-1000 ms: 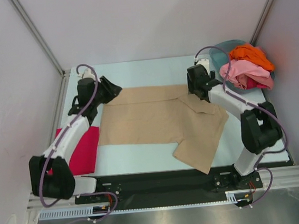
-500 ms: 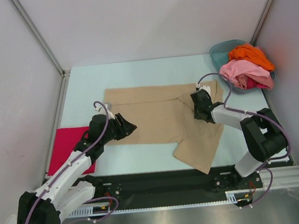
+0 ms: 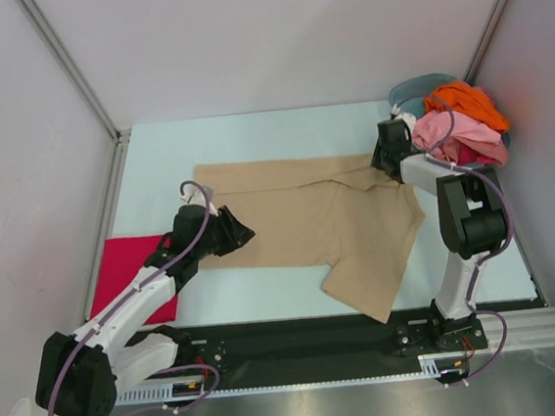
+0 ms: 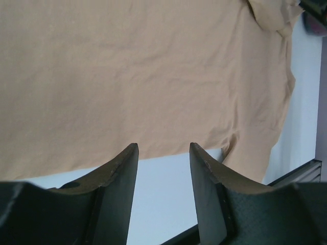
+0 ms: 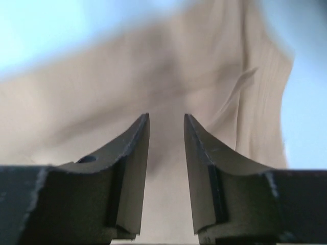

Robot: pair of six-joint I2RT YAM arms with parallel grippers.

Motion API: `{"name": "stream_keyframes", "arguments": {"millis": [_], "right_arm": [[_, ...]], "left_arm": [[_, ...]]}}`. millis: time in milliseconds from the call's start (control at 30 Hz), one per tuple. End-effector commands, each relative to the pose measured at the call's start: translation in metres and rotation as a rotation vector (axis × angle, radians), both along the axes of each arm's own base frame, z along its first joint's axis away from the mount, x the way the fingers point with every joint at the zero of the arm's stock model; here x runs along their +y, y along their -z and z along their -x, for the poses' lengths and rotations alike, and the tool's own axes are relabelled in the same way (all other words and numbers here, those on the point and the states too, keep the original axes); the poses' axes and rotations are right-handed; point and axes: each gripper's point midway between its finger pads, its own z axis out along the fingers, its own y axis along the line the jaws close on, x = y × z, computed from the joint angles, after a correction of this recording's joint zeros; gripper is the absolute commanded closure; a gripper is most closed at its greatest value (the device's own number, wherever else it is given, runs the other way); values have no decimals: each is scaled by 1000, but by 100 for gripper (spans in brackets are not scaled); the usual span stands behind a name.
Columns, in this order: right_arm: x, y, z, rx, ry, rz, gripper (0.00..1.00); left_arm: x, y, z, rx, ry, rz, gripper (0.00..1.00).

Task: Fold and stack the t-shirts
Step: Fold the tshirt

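A large tan t-shirt lies spread on the pale table, one sleeve reaching toward the near edge. My left gripper hovers at its left edge. In the left wrist view that gripper is open over bare table, and the tan cloth begins just past the fingertips. My right gripper hovers at the shirt's back right corner. The right wrist view shows this gripper open, with blurred tan cloth below and nothing between the fingers. A folded magenta-red t-shirt lies at the left.
A teal basin stands at the back right corner, heaped with a pink t-shirt and an orange one. Grey walls close in both sides and the back. A black rail runs along the near edge.
My left arm swung from the shirt's back left corner down to its near left edge. My right gripper dipped over the shirt's right part, then moved back toward the basin.
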Motion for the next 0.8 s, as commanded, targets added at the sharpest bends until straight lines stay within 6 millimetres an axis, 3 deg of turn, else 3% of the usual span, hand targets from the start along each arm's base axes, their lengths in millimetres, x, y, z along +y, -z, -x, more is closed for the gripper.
{"name": "stream_keyframes", "arguments": {"millis": [0, 67, 133, 200, 233, 267, 367, 433, 467, 500, 533, 633, 667, 700, 767], "right_arm": [[-16, -40, -49, -124, -3, -55, 60], [-17, -50, -63, -140, -32, -93, 55], [-20, -52, -58, -98, -39, -112, 52], [-13, -52, -41, -68, -60, -112, 50], [-3, -53, -31, -65, -85, -89, 44], [-2, -53, -8, -63, -91, -68, 39], [12, -44, 36, -77, -132, -97, 25], [26, -40, 53, -100, -165, -213, 19], [31, -51, 54, -158, -176, -251, 16], [31, -30, 71, -124, -172, -275, 13], [36, -39, 66, -195, -190, -317, 8], [43, -27, 77, -237, -194, -416, 6], [46, -37, 70, -296, -211, -432, 6], [48, -25, 68, -270, -203, -461, 6], [53, -29, 58, -297, -215, -499, 7]], "left_arm": [[-8, -31, -18, -95, 17, 4, 50], [-9, -32, -22, -98, 18, 0, 50], [-10, -33, -25, -102, 22, -7, 50], [-11, -31, -26, -101, 25, -10, 50], [-13, -33, -27, -107, 31, -2, 49], [-13, -30, -27, -100, 33, -2, 50], [-18, -27, -28, -97, 45, 17, 49], [-21, -27, -27, -97, 60, 32, 50], [-23, -26, -26, -91, 66, 36, 50], [-24, -24, -26, -90, 70, 38, 50], [-24, -24, -26, -91, 69, 40, 50], [-26, -22, -24, -85, 76, 46, 50], [-26, -22, -24, -84, 78, 49, 49], [-26, -22, -23, -84, 78, 49, 50], [-26, -23, -22, -88, 78, 50, 50]]}}
